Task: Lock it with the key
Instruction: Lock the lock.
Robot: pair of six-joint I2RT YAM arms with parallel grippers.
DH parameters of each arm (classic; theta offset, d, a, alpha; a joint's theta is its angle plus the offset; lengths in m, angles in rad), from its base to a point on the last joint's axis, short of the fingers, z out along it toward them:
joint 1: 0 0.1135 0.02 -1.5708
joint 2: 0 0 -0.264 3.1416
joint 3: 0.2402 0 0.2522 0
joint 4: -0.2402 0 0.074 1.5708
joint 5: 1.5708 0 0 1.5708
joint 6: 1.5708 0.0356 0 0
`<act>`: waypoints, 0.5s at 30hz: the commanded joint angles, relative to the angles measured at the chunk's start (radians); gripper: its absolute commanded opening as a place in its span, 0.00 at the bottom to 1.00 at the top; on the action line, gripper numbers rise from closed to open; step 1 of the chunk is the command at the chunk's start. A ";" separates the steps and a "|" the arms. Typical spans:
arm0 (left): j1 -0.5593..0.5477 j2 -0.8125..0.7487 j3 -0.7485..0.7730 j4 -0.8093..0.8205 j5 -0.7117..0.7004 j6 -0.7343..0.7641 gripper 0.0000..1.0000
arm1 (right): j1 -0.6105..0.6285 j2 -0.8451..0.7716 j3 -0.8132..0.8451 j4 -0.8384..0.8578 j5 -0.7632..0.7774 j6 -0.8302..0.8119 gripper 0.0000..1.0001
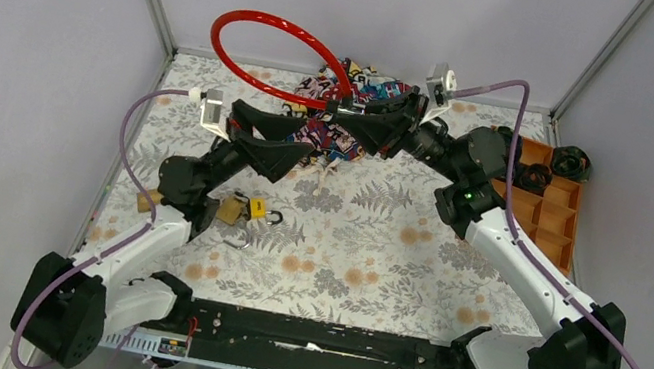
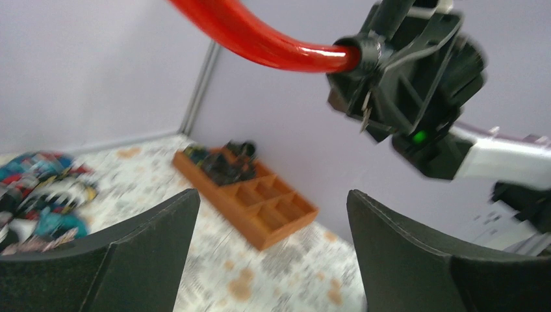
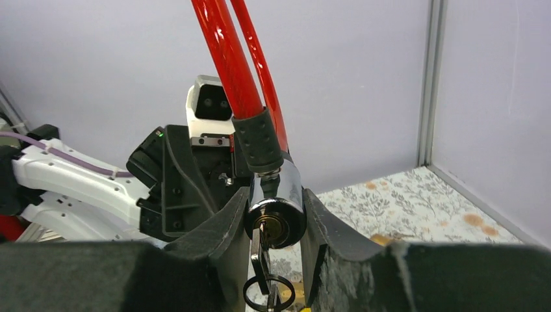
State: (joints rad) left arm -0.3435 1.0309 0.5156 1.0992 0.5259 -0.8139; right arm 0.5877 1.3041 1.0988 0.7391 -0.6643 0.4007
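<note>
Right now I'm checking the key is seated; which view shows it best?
Right wrist: the key sits in the keyhole of the lock cylinder, ring hanging below, close and sharp. Left wrist shows the red cable but no clear key; top external loses it among the arms.

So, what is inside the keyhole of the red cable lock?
A key sits in the keyhole of the lock cylinder, with its key ring hanging below. The blade is hidden inside the cylinder. The right pincer covers the cylinder's sides.
</note>
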 commanded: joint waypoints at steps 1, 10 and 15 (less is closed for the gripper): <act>-0.072 0.032 0.089 0.298 -0.107 -0.138 0.94 | -0.005 -0.032 0.078 0.141 -0.031 0.060 0.00; -0.193 0.193 0.215 0.351 -0.311 -0.172 0.99 | -0.004 -0.005 0.111 0.218 -0.066 0.141 0.00; -0.200 0.242 0.257 0.412 -0.305 -0.185 0.99 | -0.004 -0.008 0.105 0.220 -0.066 0.155 0.00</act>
State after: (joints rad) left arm -0.5346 1.2510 0.7246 1.3956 0.2729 -0.9775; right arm 0.5869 1.3098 1.1473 0.8417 -0.7277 0.5175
